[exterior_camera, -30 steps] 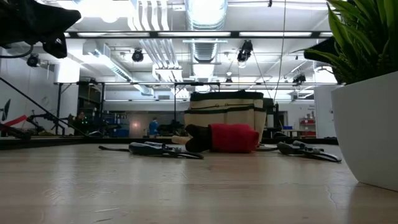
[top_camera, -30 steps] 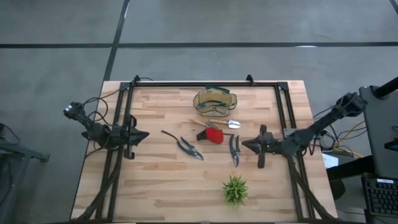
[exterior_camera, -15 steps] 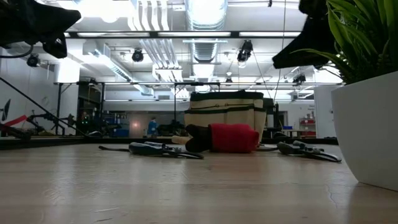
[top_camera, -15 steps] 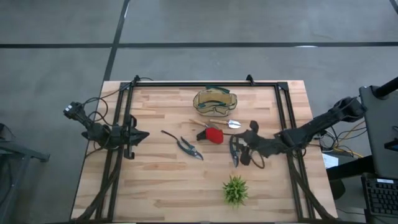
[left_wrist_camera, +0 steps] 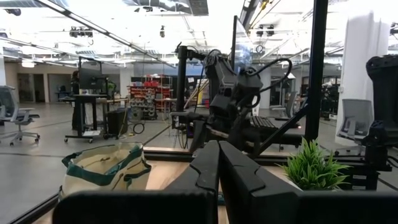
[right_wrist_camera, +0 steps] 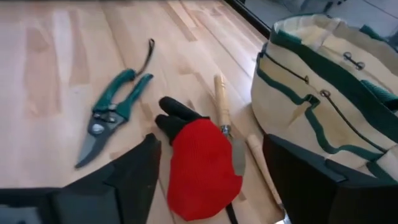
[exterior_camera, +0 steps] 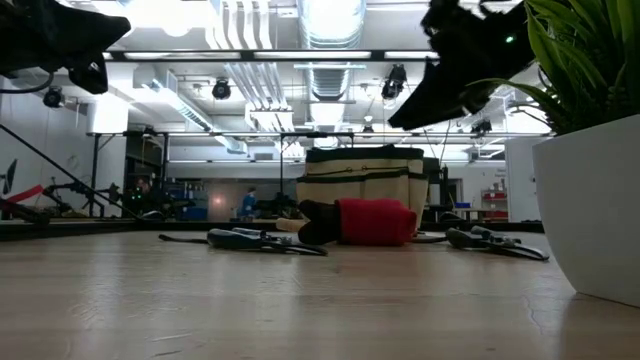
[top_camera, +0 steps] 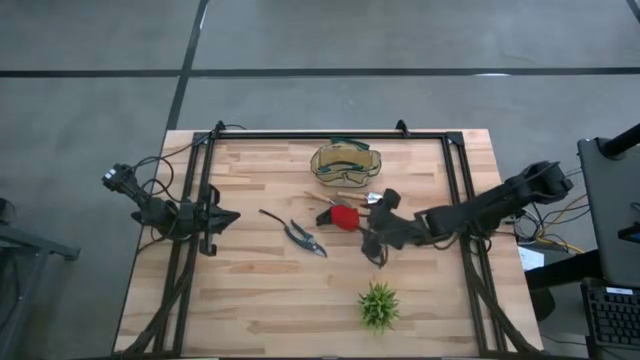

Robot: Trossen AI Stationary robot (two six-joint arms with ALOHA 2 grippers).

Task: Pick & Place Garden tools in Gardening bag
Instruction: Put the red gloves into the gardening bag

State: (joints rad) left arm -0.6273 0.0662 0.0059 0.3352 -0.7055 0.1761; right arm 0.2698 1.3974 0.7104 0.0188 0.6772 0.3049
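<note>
The tan gardening bag (top_camera: pixel 347 163) with green trim stands at the table's far middle. In front of it lie a wooden-handled trowel (right_wrist_camera: pixel 221 106), a red-and-black glove (top_camera: pixel 344 217), green-handled pruning shears (top_camera: pixel 300 236) and grey shears (exterior_camera: pixel 495 240). My right gripper (top_camera: pixel 372 228) hovers open just right of the glove and above the grey shears, its fingers (right_wrist_camera: pixel 134 171) wide on either side of the glove in the wrist view, touching nothing. My left gripper (top_camera: pixel 226 216) waits shut at the table's left side, above the wood.
A spiky green plant (top_camera: pixel 378 305) in a white pot (exterior_camera: pixel 590 210) stands near the front edge, right of middle. A black frame (top_camera: pixel 330 135) runs along the table's far and side edges. A second wooden handle (right_wrist_camera: pixel 261 165) lies by the bag.
My right gripper has travelled from the table's right side toward the left, over the grey shears and up to the red-and-black glove, and its fingers have opened wide. The tools and the bag lie where they were.
</note>
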